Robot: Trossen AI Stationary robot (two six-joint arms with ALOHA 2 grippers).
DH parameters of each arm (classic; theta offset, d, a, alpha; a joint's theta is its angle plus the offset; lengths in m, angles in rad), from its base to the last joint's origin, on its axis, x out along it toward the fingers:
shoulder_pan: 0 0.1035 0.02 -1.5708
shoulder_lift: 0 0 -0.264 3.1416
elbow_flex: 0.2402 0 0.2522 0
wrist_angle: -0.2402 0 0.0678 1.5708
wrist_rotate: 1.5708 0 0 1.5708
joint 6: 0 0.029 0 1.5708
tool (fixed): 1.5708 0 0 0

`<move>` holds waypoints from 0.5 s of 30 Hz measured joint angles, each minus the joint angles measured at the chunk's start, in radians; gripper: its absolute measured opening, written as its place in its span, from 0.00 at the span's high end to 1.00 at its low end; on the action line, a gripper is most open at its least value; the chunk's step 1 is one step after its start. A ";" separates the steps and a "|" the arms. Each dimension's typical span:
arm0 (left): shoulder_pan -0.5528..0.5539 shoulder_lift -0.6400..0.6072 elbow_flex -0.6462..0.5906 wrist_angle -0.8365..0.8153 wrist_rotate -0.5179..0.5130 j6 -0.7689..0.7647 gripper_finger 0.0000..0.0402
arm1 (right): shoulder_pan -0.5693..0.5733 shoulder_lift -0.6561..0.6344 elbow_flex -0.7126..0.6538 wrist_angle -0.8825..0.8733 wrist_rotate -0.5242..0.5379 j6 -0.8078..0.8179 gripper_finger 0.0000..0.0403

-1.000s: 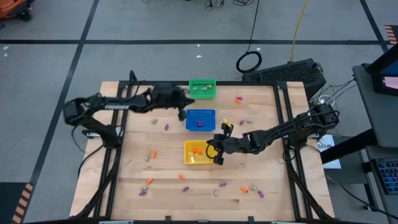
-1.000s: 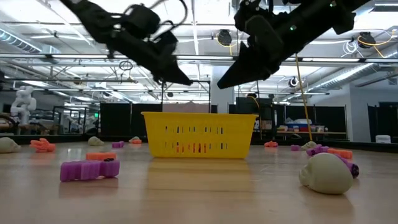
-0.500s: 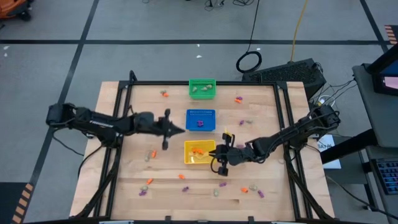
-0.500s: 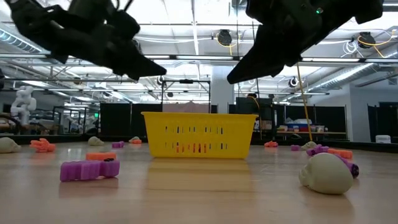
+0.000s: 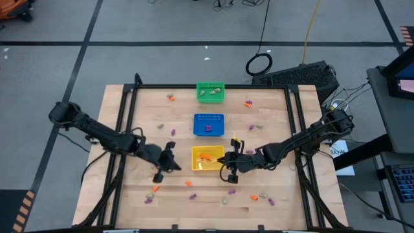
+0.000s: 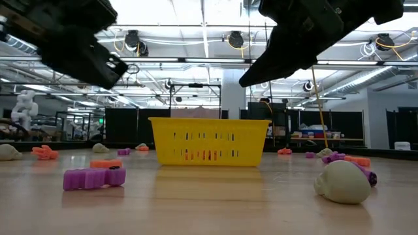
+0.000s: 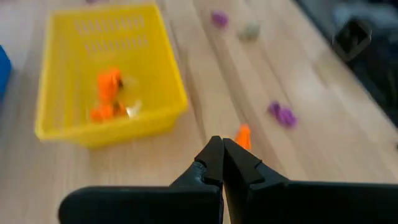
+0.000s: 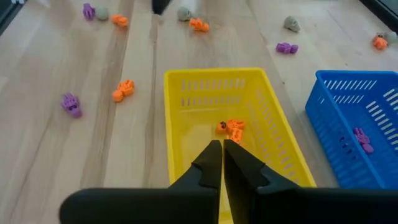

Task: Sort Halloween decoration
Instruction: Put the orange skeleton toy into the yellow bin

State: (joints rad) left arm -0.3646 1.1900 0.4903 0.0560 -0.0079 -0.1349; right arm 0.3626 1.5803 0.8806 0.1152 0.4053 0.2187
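Small orange, purple and pale trinkets lie scattered on the wooden table (image 5: pixel 272 110), among them an orange one (image 7: pixel 244 135) just past my left gripper's fingertips. More orange trinkets (image 8: pixel 233 129) lie in the yellow basket (image 5: pixel 207 157). A purple one (image 8: pixel 360 137) lies in the blue basket (image 5: pixel 208 124), and pale ones in the green basket (image 5: pixel 210 92). My left gripper (image 5: pixel 176 164) hangs shut above the table just left of the yellow basket. My right gripper (image 5: pixel 224 165) hangs shut over that basket's right edge. Neither holds anything.
The three baskets stand in a row down the table's middle, green farthest and yellow nearest. Loose trinkets lie along the near strip (image 5: pixel 224 200) and at the left (image 5: pixel 160 159). In the low view a purple trinket (image 6: pixel 95 177) and a pale skull (image 6: pixel 343 181) lie close.
My left gripper has swung from beside the green basket toward the table's near edge, sinking a little, and now hangs left of the yellow basket. My right gripper has shifted slightly toward the near edge, off the yellow basket's inside to its right edge.
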 joint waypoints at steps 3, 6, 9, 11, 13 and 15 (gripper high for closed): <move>-0.072 0.000 0.070 -0.186 -0.070 -0.082 1.00 | -0.001 0.000 0.002 -0.005 -0.086 -0.011 0.99; -0.127 0.000 0.135 -0.358 -0.095 -0.193 1.00 | -0.007 0.000 0.044 -0.078 -0.143 0.000 1.00; -0.172 0.000 0.180 -0.474 -0.101 -0.292 1.00 | -0.008 0.000 0.093 -0.158 -0.142 -0.006 1.00; -0.198 0.000 0.191 -0.517 -0.101 -0.353 1.00 | -0.008 0.000 0.115 -0.181 -0.141 -0.023 1.00; -0.221 0.000 0.192 -0.548 -0.100 -0.419 1.00 | -0.008 0.000 0.130 -0.182 -0.142 -0.044 1.00; -0.244 0.000 0.192 -0.588 -0.097 -0.488 1.00 | -0.010 0.000 0.132 -0.193 -0.142 -0.063 1.00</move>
State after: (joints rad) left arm -0.6082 1.1900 0.6819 -0.5317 -0.1049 -0.6228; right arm 0.3529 1.5803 1.0127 -0.0779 0.2630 0.1561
